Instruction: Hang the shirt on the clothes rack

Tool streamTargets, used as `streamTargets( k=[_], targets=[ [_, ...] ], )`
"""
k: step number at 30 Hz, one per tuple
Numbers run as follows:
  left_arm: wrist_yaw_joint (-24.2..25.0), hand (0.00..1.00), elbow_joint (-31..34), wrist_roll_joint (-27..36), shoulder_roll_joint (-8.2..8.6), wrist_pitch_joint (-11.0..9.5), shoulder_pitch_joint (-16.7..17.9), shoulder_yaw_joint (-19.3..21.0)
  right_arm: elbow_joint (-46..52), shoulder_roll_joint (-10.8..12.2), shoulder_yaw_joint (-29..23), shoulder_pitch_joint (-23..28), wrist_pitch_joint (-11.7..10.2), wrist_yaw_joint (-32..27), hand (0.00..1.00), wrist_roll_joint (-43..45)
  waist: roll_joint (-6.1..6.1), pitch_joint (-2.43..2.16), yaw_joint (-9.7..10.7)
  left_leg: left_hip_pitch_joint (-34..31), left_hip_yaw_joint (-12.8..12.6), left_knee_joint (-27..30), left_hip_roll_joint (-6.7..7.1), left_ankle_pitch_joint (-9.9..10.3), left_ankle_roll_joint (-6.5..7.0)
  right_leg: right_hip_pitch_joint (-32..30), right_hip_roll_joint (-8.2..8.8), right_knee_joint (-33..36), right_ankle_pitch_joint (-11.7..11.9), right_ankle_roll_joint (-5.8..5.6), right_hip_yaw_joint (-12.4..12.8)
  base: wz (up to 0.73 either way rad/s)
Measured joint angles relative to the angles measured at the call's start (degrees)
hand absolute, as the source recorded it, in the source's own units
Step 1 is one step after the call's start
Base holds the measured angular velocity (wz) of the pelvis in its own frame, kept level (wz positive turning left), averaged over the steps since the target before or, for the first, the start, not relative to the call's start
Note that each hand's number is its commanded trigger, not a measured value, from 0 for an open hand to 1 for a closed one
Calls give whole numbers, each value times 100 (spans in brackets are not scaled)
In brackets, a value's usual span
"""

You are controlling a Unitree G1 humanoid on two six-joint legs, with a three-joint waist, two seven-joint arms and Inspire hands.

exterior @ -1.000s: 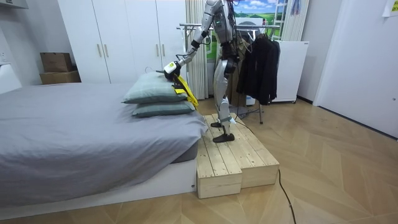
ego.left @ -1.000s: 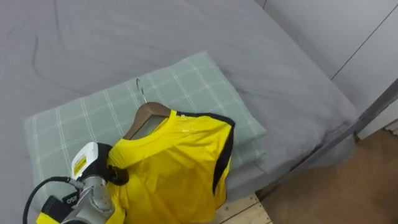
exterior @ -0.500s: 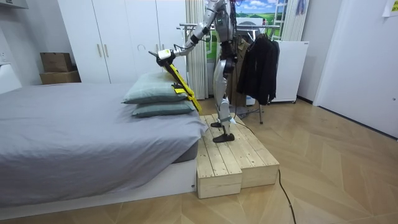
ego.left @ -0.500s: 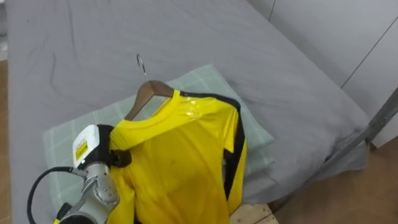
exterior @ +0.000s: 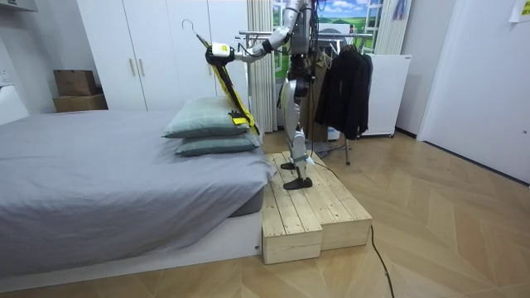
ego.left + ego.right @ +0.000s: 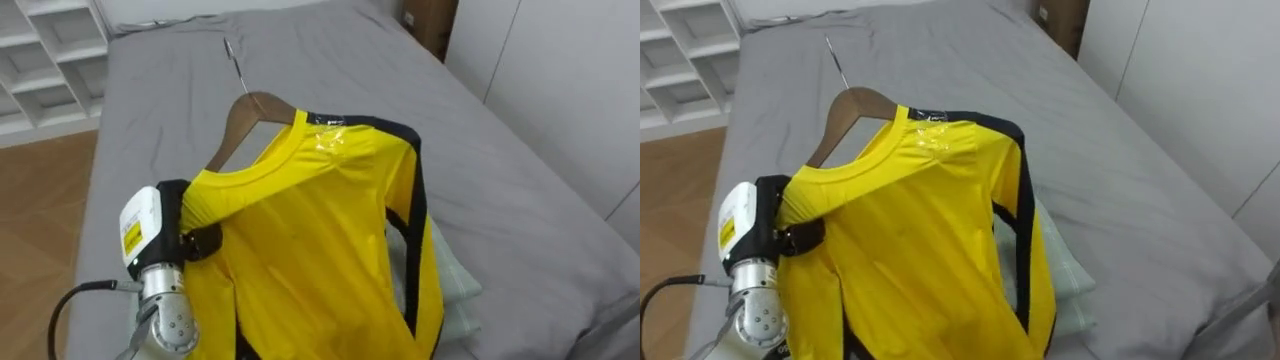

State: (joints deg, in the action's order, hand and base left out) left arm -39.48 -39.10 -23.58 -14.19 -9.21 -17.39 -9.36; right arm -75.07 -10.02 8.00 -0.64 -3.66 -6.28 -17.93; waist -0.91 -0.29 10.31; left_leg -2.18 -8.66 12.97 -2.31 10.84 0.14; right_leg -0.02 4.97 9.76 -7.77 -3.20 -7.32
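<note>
1. Bed: grey sheet, wide and flat. The robot stands just beside its corner on a wooden platform, facing the bed.
2. Clothes rack: behind the robot, with dark garments on it. The bar end towards the room view's left looks bare. White wardrobes stand close behind it.
3. Two pillows: stacked at the bed's corner, directly below the load.
4. Yellow shirt: already threaded on its hanger and held in the air above the pillows. In the room view its hem reaches down near the top pillow. Dressing the hanger and the pickup look done. Carrying it to the rack and hooking it on are left.
5. Wooden hanger: tilted, with both arms inside the shirt and only the middle showing at the neck.
6. Left hand: a dark thumb part is clamped over the shirt's shoulder, where the hanger arm lies. The other fingers are hidden by cloth.
7. Wire hook: free, pointing up and away. My judgement is that there is open air above the bed for a swing. The tight spots are the platform's edges underfoot, the wardrobes near the bar, and the hem catching on the pillows.
</note>
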Motion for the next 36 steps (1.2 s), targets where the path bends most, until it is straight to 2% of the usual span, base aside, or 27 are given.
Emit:
streamTargets(
  k=[2,7,13,19,24,30,36],
  targets=[
    [-127,100,452,-195,3,-1,155,23,0,1,-97,42,7,-8,0,-1,0,0,-71,53,26,-18,2,-9,-15,68,-1,-19,0,0,-28,7],
    [-388,100,773,-368,10,-2,186,25,-14,2,-327,125,13,-55,0,35,-27,-18,-115,115,130,-38,13,-22,-36,213,-11,-120,0,0,-107,9],
    [-555,100,786,-493,-2,-6,228,112,-47,18,-442,154,86,-135,0,219,-23,-14,-152,298,104,-181,14,-45,-62,328,-23,-132,-9,6,-73,-2],
    [-716,100,830,-664,-11,-32,575,290,-43,28,-561,212,96,-369,0,527,-15,-10,-156,366,76,-244,15,-45,-62,340,-23,-119,-17,-7,-62,-2],
    [-715,100,830,-760,-13,-31,728,420,-44,32,-691,227,120,-517,0,703,-3,5,-274,389,100,-250,16,-44,-63,383,-24,-132,-19,-10,-75,2],
    [-718,100,832,-958,-118,19,838,474,-44,-3,-841,237,129,-769,0,710,-36,24,-284,330,189,-238,28,-44,-64,405,-24,-202,-21,-8,-138,6],
    [-724,100,850,-988,-117,14,838,464,76,-21,-1001,204,123,-1074,0,1696,-63,17,-243,292,245,-226,34,-44,-64,408,-21,-204,-25,-6,-228,6]
  ],
)
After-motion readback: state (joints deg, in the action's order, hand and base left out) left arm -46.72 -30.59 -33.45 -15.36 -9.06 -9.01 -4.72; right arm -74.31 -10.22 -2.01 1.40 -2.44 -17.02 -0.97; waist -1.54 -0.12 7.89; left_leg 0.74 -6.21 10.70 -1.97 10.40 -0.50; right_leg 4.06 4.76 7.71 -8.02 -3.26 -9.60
